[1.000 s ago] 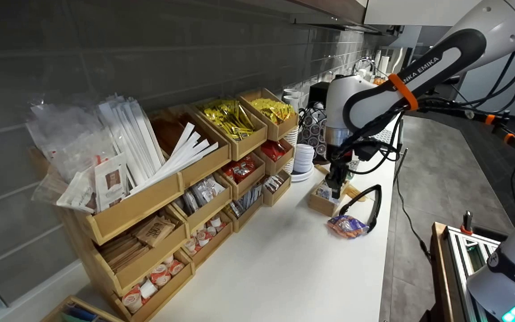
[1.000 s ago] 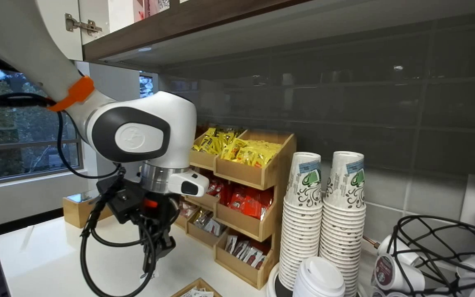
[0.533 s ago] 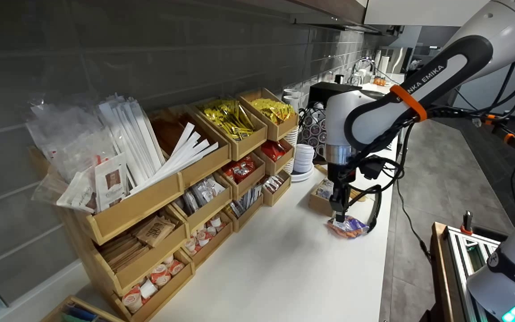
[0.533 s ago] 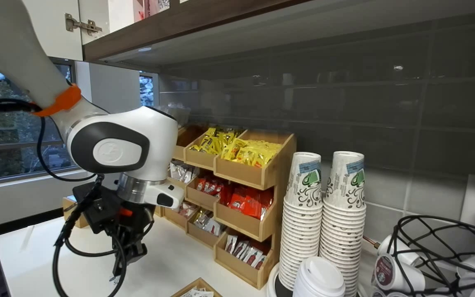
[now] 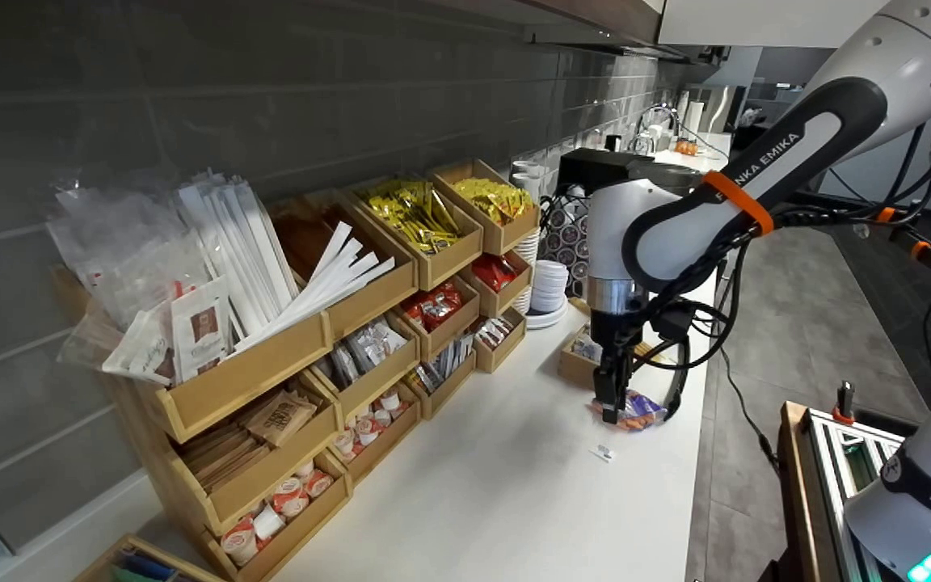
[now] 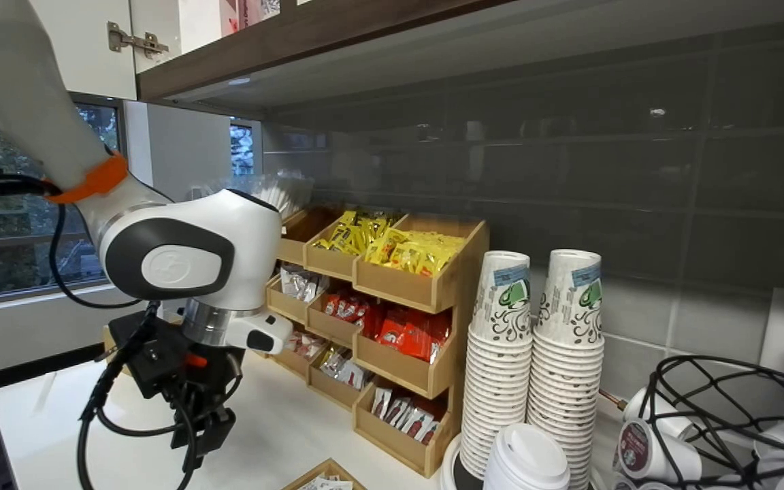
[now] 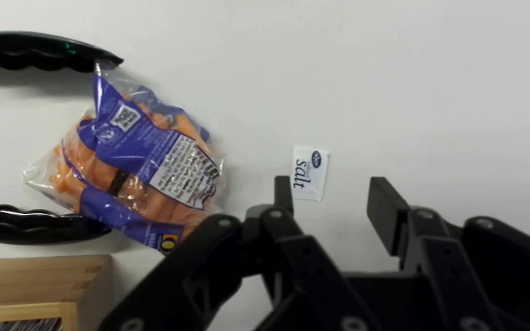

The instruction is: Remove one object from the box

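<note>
Both exterior views share the rack [image 5: 381, 382] and box [image 5: 577, 372] from opposite ends; the wrist view looks down.

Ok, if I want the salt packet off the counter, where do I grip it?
I'd come down from above and pinch the salt packet across its short width, midway along the long edges. It lies flat on the counter, so it offers little to catch from the side. The gripper is open, its jaws roughly aligned with that width.

Fingers [image 7: 386, 218] parted, salt packet [image 7: 312, 173] on white counter [image 7: 435, 92], purple bag [image 7: 141, 161] overlapping black handles [image 7: 39, 51], wooden box [image 7: 30, 281] lower left
</note>
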`<state>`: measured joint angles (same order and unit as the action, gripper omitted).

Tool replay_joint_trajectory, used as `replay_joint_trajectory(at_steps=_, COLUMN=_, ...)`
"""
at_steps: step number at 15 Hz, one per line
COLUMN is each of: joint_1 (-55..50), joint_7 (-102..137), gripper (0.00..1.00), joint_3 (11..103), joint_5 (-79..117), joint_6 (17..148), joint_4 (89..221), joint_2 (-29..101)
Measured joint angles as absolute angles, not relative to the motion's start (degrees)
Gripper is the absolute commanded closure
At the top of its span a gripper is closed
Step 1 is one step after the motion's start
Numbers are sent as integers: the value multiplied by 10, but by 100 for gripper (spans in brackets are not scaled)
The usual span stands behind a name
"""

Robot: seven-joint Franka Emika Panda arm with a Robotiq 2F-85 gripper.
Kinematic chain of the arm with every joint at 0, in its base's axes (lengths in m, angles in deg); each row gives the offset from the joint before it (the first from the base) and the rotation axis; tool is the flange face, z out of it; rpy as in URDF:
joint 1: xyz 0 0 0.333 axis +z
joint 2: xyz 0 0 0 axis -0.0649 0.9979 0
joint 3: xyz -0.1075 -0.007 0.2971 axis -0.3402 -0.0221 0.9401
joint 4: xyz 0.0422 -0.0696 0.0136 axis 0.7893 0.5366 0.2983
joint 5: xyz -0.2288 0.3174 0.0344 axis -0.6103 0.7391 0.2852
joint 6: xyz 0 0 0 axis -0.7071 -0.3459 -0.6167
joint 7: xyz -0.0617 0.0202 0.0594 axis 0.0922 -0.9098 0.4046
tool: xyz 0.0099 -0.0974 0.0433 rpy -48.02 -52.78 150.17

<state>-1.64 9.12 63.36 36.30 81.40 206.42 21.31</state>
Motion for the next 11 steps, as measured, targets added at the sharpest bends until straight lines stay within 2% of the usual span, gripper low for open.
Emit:
replay_joint_trajectory(at_steps=2, joint_1=-17, joint_7=91, gripper=7, joint_3=633, joint_5=364, joint_6=814, joint_4=2064, joint_2=212)
replay_joint_trajectory(at_steps=3, joint_1=-17, joint_7=91, gripper=25, joint_3=633, joint_5=364, joint_6=814, joint_4=2064, joint_2=211)
replay_joint_trajectory(at_steps=5, joint_1=-17, joint_7=91, gripper=9, joint_3=632, joint_5=364, joint_6=814, joint_4=2063, joint_2=207)
replay_joint_trajectory(at_steps=6, joint_1=-18, joint_7=91, gripper=7, joint_3=632, joint_5=364, joint_6=814, joint_4=2063, joint_2=205)
replay_joint_trajectory(at_steps=11, joint_1=-18, joint_7=91, gripper=7, joint_3=632, joint_5=364, joint_6=814, joint_4=2063, joint_2=203)
